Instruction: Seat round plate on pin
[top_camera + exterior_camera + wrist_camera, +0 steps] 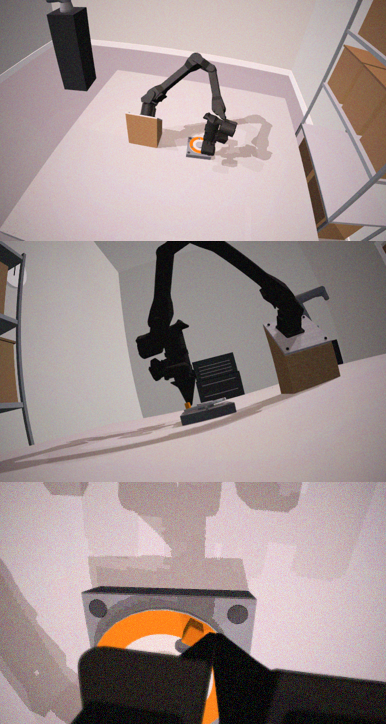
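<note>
Wrist view: gripper [202, 643] was fully closed with nothing between the fingers, its tip at centre frame right against the orange tab [192, 628] on the round plate [145, 627]. Whether tip and tab actually touched, couldn't tell. Gripper body filled the lower half of the frame and hid most of the plate; only the upper arc of the orange ring showed, plus one small hole [179, 645] just left of the tip. Pin not visible. Grey base [241, 632] sat at mid-frame, with dark corner screw holes at upper left and upper right.

Exterior view: the closed fingers came down to a point at the tab [187, 405], at the left end of the plate [211, 403]. Plate was tilted, right edge lifted off the base [209, 413].

Top view: base [193, 155] was at centre frame on the table [113, 184], gripper [208, 150] covering its right side. Arm pedestal, a brown box [142, 130], stood to the left, apart from the base. Black column [72, 48] at upper left, shelving [341, 127] along the right edge, both well clear. Arm shadows fell right of the base.
</note>
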Available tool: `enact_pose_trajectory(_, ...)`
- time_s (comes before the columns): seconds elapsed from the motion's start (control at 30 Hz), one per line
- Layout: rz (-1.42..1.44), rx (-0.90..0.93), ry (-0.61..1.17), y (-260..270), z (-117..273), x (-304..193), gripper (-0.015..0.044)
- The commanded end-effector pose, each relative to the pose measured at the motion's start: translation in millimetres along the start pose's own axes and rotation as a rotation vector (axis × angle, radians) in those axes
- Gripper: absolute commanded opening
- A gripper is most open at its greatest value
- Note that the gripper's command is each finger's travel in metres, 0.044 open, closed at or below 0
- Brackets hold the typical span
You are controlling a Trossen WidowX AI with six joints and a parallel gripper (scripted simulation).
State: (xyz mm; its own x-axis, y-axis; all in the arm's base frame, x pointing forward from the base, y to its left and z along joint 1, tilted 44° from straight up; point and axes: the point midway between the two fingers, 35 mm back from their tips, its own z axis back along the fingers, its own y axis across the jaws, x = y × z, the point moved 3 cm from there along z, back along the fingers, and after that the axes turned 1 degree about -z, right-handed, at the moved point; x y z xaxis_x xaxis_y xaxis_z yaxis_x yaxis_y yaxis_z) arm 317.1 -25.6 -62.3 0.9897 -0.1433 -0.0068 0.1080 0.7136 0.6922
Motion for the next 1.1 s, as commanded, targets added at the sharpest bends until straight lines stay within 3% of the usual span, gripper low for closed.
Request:
enact_pose_trajectory(0.0,0.006,0.004,-0.010,7,2,7,0.0000)
enact_pose_trajectory(1.07,0.006,0.006,-0.010,40,5,9,0.0000)
